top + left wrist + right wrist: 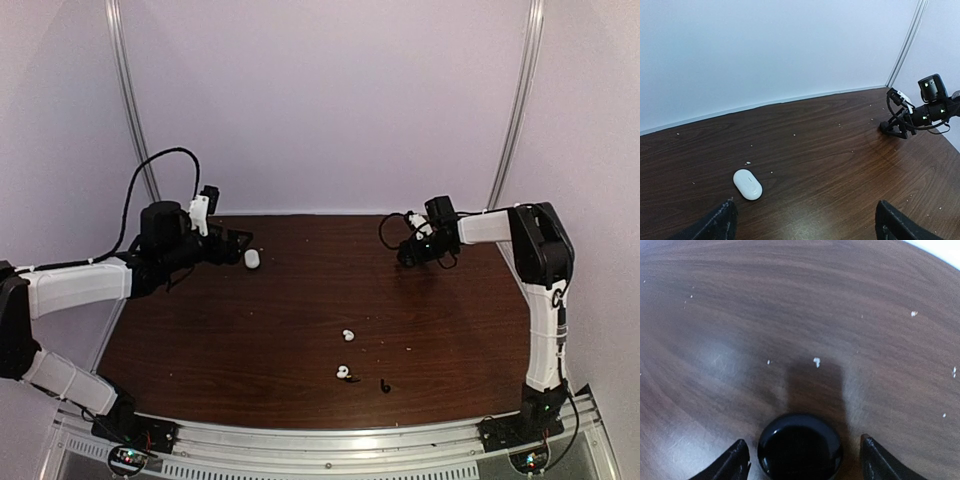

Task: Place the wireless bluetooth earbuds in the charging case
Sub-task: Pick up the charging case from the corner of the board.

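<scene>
Two white earbuds (348, 335) (343, 372) and two black earbuds (385, 385) lie loose on the table's near middle. A white oval charging case (252, 258) (747, 184) lies shut at the far left, just ahead of my open left gripper (233, 250) (805, 225) and close to its left finger (715, 225). At the far right, my right gripper (408, 258) (802, 462) is low over the table. A glossy black round case (800, 447) sits between its fingers (735, 462), with a gap on each side. The jaws are open.
The dark wooden table (300, 300) carries small white crumbs. Its back edge meets a white wall (320, 100). In the left wrist view, the right arm's wrist (927, 107) with its cables shows at the far right.
</scene>
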Controlling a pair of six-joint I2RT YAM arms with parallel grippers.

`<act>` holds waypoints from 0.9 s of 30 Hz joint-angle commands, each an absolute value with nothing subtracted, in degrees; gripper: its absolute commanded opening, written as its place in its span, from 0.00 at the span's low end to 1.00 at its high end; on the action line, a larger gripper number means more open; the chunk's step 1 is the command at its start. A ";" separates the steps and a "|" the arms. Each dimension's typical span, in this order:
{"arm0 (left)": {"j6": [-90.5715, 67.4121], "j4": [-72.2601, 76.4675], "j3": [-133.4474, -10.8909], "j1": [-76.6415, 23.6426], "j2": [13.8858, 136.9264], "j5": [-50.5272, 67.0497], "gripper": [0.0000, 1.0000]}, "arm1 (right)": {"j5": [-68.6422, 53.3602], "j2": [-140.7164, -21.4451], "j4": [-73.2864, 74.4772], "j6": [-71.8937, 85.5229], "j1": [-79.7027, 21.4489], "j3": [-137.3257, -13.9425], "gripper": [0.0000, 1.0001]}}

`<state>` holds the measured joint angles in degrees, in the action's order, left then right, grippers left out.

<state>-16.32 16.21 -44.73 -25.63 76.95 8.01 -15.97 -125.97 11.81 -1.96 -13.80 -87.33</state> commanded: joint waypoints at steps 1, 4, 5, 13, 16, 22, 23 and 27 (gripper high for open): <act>-15.34 18.12 -45.85 -26.02 77.67 9.14 0.98 | -14.84 -128.37 16.20 -3.70 -14.14 -90.33 0.75; -15.30 18.31 -45.83 -26.02 77.91 9.20 0.98 | -14.64 -128.60 16.24 -4.00 -14.30 -90.82 0.68; -15.32 18.25 -45.90 -26.02 78.10 9.16 0.98 | -14.52 -128.87 16.64 -4.15 -14.30 -91.20 0.65; -20.47 19.46 -44.82 -26.02 77.70 4.52 0.98 | -14.23 -126.20 18.16 -7.09 -16.70 -89.68 0.45; -23.92 21.25 -42.37 -26.02 76.09 4.68 0.98 | -15.89 -121.20 16.42 -9.12 -20.32 -86.30 0.41; -26.63 17.29 -41.60 -26.02 74.71 21.77 0.98 | -17.21 -108.55 12.74 -13.60 -32.79 -77.16 0.40; -26.84 16.52 -41.36 -26.02 73.96 23.36 0.98 | -16.75 -105.47 11.90 -14.31 -35.23 -75.43 0.40; -25.72 8.95 -43.00 -25.97 72.69 29.06 0.96 | -12.68 -97.52 10.69 -16.37 -46.14 -68.28 0.40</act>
<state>-25.39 14.28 -42.09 -25.63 74.85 19.99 -15.55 -104.33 13.06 -13.04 -38.70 -73.41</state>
